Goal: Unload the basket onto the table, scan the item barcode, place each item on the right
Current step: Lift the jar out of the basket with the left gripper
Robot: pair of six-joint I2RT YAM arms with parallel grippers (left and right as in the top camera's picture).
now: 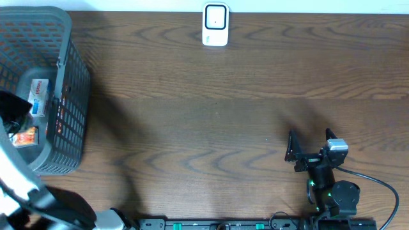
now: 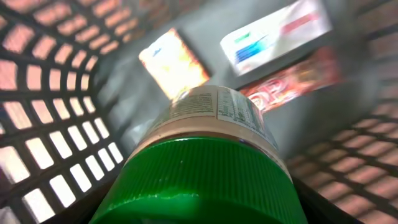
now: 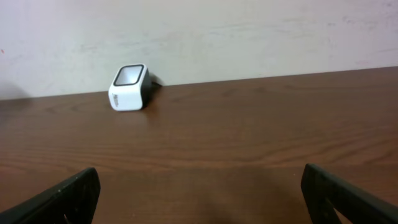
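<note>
My left hand [image 1: 16, 114] is down inside the grey basket [image 1: 70, 96]. Directly in front of it, so close that it fills the wrist view, is the jar [image 2: 217, 112] with a green ribbed lid [image 2: 199, 186] and a printed label. I cannot tell how wide this hand stands, but it is closed on the jar. Beyond the jar, on the basket floor, lie an orange packet [image 2: 174, 62], a red packet [image 2: 292, 81] and, farthest, a white box [image 2: 277, 34] with blue and red print; all are blurred.

My right hand [image 3: 200, 180] is wide open and holds nothing, well above the brown table [image 3: 249, 124]. Far in front of it, a little to the left, at the table's far edge, stands the white scanner [image 3: 129, 87].
</note>
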